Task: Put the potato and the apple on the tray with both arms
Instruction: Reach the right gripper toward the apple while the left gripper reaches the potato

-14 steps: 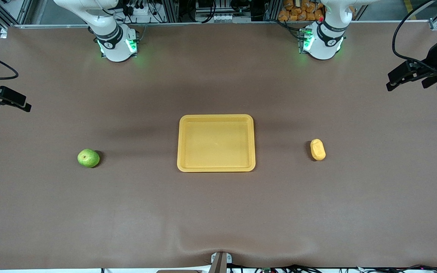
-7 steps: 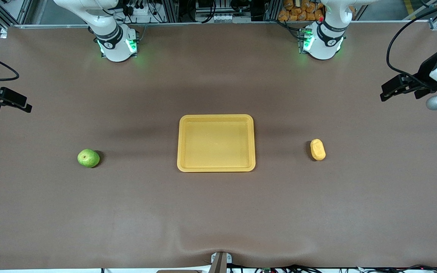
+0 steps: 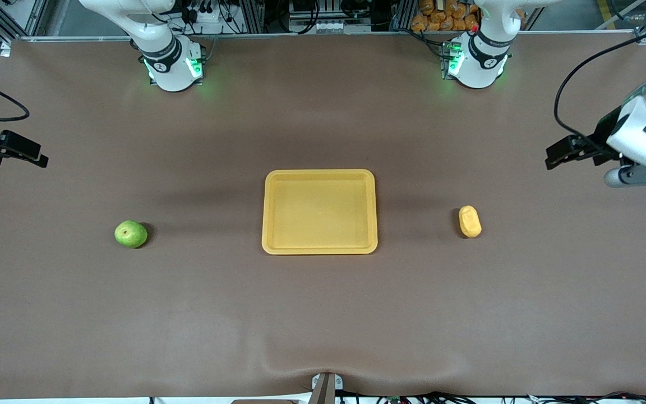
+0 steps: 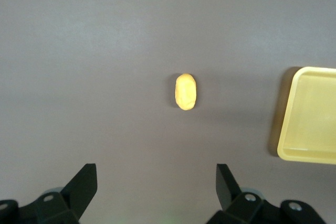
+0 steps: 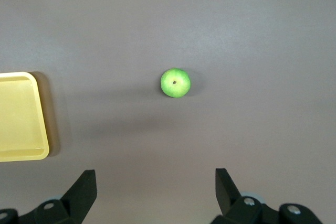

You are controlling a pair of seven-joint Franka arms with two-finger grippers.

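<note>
The empty yellow-orange tray (image 3: pixel 319 173) lies mid-table. A green apple (image 3: pixel 130 234) rests on the mat toward the right arm's end, and the yellow-orange potato (image 3: pixel 470 221) toward the left arm's end. My left gripper (image 3: pixel 578 154) hangs open, high over bare mat at the left arm's end, well short of the potato. Its wrist view holds the potato (image 4: pixel 186 91), a tray corner (image 4: pixel 315 114) and the empty gripper (image 4: pixel 156 177). My right gripper (image 3: pixel 3 150) waits open over the mat at the table's edge. Its wrist view shows the apple (image 5: pixel 175 83), the tray (image 5: pixel 18 114) and the empty gripper (image 5: pixel 155 179).
A brown mat covers the table, with a raised ripple (image 3: pixel 323 365) at its edge nearest the front camera. Both arm bases (image 3: pixel 174 67) (image 3: pixel 474 64) glow green along the robots' edge. Cables and boxes crowd the rack past that edge.
The left arm has swung in over the table and come down toward the potato's area. The right gripper, apple, potato and tray have stayed put.
</note>
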